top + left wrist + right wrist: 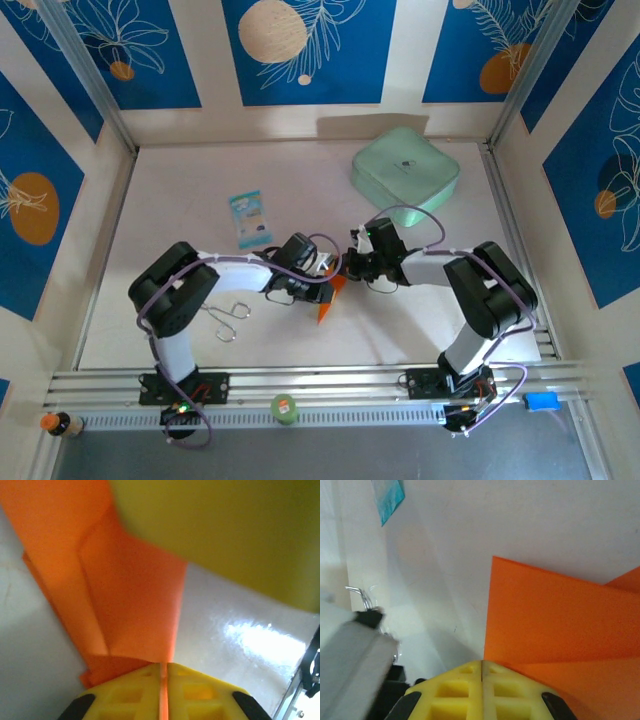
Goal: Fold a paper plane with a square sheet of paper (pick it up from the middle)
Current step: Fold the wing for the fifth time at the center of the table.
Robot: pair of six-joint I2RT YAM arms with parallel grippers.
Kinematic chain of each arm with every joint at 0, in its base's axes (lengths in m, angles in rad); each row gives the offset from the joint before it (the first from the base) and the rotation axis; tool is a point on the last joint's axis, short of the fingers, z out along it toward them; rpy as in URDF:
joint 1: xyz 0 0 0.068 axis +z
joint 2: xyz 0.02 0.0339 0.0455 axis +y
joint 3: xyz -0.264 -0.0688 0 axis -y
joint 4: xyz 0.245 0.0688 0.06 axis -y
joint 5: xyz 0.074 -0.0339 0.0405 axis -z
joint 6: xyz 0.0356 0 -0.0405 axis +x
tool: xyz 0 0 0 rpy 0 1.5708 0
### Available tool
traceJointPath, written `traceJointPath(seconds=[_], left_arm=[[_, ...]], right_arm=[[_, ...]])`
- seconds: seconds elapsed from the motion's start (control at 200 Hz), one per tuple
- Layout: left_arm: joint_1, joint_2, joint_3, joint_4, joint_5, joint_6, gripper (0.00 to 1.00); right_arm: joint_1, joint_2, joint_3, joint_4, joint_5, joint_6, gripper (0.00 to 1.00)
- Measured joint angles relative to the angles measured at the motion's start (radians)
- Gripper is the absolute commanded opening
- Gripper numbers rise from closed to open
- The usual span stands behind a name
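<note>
Closest to us, the left gripper [164, 676] has its yellow jaws pressed together with a thin orange line in the seam, so we read that claw as nipped shut on the orange sheet [130, 605]. What we see of the paper is no flat square: overlapping layers and straight creases run away from the jaws. From above, it sits bunched between the two grippers with a pointed end aimed at the near edge of the table [180, 200], about midway along it. Whether the point touches the surface we cannot tell. The right gripper [482, 672] is closed too, and a straight paper edge runs right into its seam, so we judge that it pinches the sheet from the opposite side.

We take the step in hand to be a mid-fold, with both claws sharing the paper and more folds to come. Next we would want one claw to hold firm while the other lets go, takes a free flap and brings it to the centre crease, without the arms pulling apart on such thin stock.

Further out, a blue-and-white packet [249, 219] lies left of centre, a wire hook [228, 314] toward the near left corner, and a mint-green box [405, 172] by the far right corner.
</note>
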Motion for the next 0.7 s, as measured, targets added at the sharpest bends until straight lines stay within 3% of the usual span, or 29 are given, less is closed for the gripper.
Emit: traceJointPath(seconds=[0.24,0.475,0.695], left_arm=[[0.0,0.003,-0.005,0.021,0.006,-0.006,0.06],[0.0,0.003,-0.007,0.025,0.009,-0.006,0.01],[0.001,0.011,-0.007,0.035,0.025,-0.006,0.0]], right_arm=[[-0.032,-0.043,-0.013,-0.015,0.003,-0.008,0.0],[-0.048,0.072,-0.007,-0.008,-0.025,-0.027,0.0],[-0.144,0.088,-0.002,0.011,-0.059,-0.034,0.0]])
